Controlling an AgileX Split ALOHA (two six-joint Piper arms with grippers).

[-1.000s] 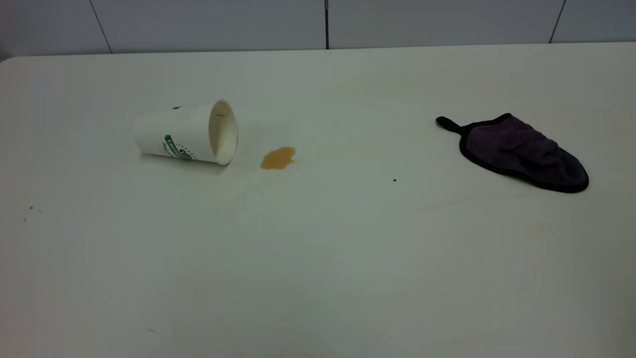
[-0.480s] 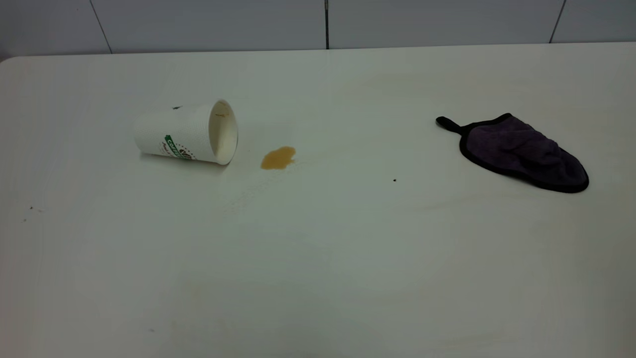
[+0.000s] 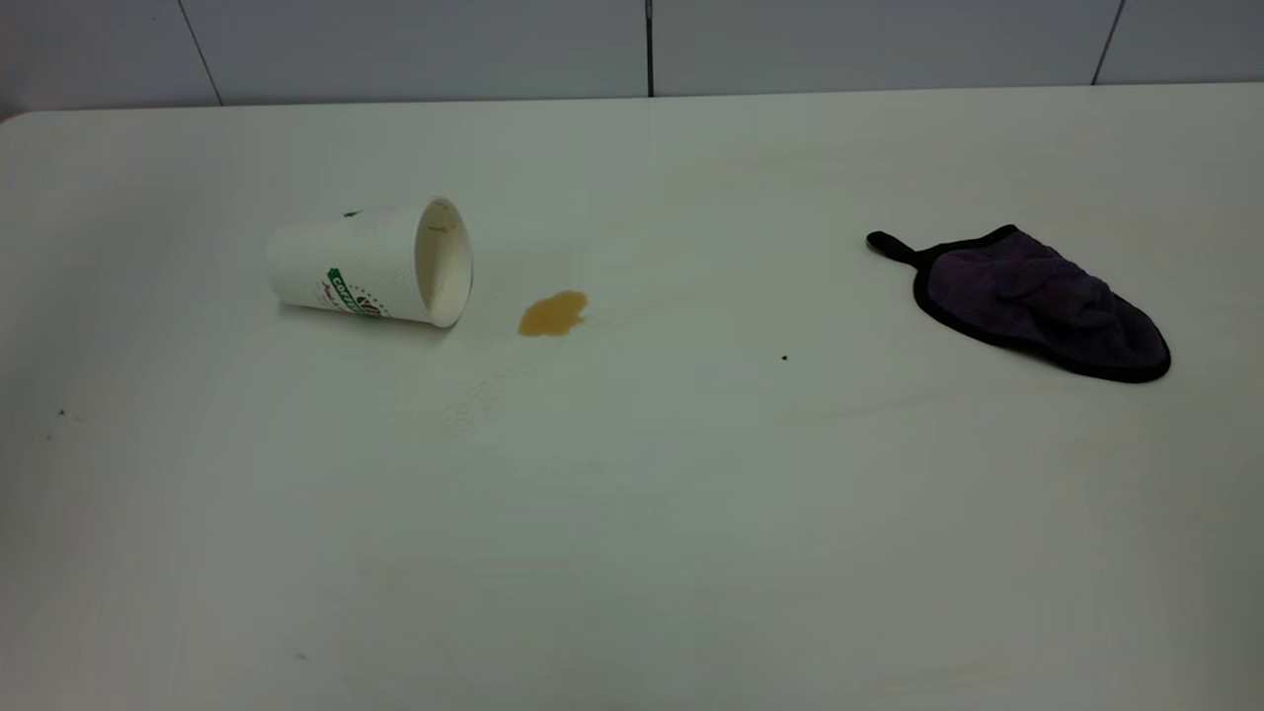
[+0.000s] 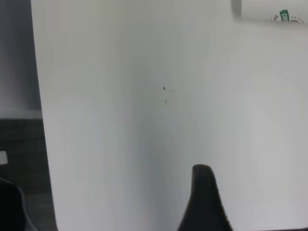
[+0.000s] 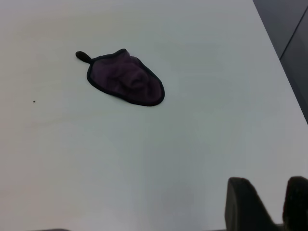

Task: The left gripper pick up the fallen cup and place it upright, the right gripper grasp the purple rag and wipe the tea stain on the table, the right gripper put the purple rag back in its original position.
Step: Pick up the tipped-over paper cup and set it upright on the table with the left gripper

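Note:
The cup [image 3: 370, 263] lies on its side on the table [image 3: 632, 513] at the left, its mouth facing right; its edge shows in the left wrist view [image 4: 272, 9]. The tea stain [image 3: 553, 313] sits just right of the cup's mouth. The purple rag [image 3: 1037, 301] lies flat at the right, loop tab pointing left, and also shows in the right wrist view [image 5: 125, 79]. Neither arm shows in the exterior view. My left gripper [image 4: 204, 202] hovers over bare table, far from the cup. My right gripper [image 5: 269, 192] is open and empty, well short of the rag.
A tiny black speck [image 3: 784, 357] lies between stain and rag. The table's side edge [image 4: 41, 144] drops to a dark floor in the left wrist view. The table's other edge [image 5: 284, 82] runs past the rag in the right wrist view. A grey wall stands behind the table.

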